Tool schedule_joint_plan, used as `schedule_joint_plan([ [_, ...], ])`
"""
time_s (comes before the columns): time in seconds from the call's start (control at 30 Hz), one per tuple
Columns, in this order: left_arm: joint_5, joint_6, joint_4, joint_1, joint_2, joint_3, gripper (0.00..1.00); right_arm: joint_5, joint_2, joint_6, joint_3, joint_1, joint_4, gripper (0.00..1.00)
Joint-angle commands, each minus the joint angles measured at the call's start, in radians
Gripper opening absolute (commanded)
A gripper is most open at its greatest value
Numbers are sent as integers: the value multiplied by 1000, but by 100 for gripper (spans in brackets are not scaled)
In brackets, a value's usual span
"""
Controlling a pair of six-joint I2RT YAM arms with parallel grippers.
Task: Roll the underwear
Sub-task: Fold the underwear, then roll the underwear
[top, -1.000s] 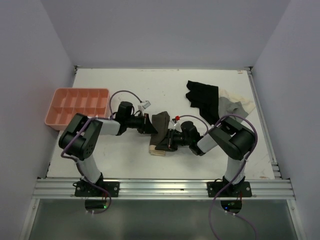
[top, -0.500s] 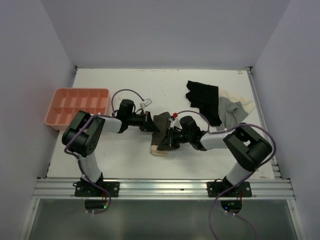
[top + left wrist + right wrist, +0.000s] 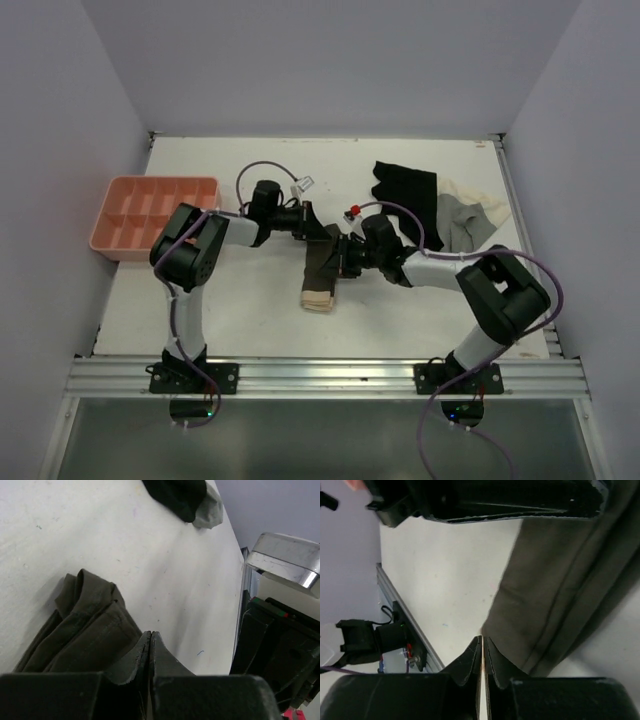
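One pink compartment tray (image 3: 150, 181) sits at the left edge of the white table (image 3: 230, 300). Toward the centre, the left gripper (image 3: 308, 222) has its fingers shut and empty above the upper end of the single underwear (image 3: 322, 268). The garment lies mid-frame as a narrow strip, its long axis nearly vertical, with the dark end up and the pale beige band at the bottom. The right gripper (image 3: 342, 256) hovers over it, holding nothing. At upper right lie two more garments, one black garment (image 3: 405, 195) and one grey-and-cream garment (image 3: 465, 215)
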Motion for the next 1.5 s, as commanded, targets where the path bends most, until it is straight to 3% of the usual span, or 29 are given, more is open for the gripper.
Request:
schedule_joint_plan([
  [0.0, -28, -45, 78, -20, 54, 60, 3, 17, 97, 36, -13, -13, 103, 8],
  [0.17, -97, -28, 6, -23, 147, 94, 0, -4, 295, 75, -47, -13, 239, 4],
  [0.37, -106, -51, 27, -9, 156, 71, 0, -49, 366, 111, -98, -13, 357, 0],
  [0.47, -43, -59, 73, -8, 99, 60, 9, -63, 316, 89, -102, -16, 336, 0],
  [0.6, -25, 38, 24, -6, -91, 56, 37, -80, 207, 12, -64, -18, 182, 1],
  [0.67, -32, 84, -48, 6, -184, 60, 45, -89, 135, -23, -56, -19, 109, 3],
  [0.8, -103, 278, -244, 40, -319, 74, 53, -64, 23, -95, -15, -22, -43, 10],
  [0.93, -178, 660, -515, 69, -457, 13, 56, -66, -5, -122, 22, -25, -116, 13],
  [0.97, -183, 732, -556, 69, -524, -7, 57, -70, 7, -119, 25, -25, -113, 13],
  [1.0, -166, 915, -608, 68, -560, -44, 57, -78, 15, -114, 27, -25, -91, 13],
  [1.1, -212, 1139, -775, 49, -699, -122, 58, -96, 67, -77, 1, -25, -34, 13],
  [1.2, -276, 1378, -826, 0, -815, -225, 59, -95, 145, -60, -24, -25, 39, 14],
  [1.3, -342, 1507, -838, -90, -887, -323, 60, -100, 238, -28, -54, -25, 124, 13],
  [1.47, -459, 1639, -708, -251, -978, -505, 64, -95, 335, 1, -94, -25, 211, 11],
])
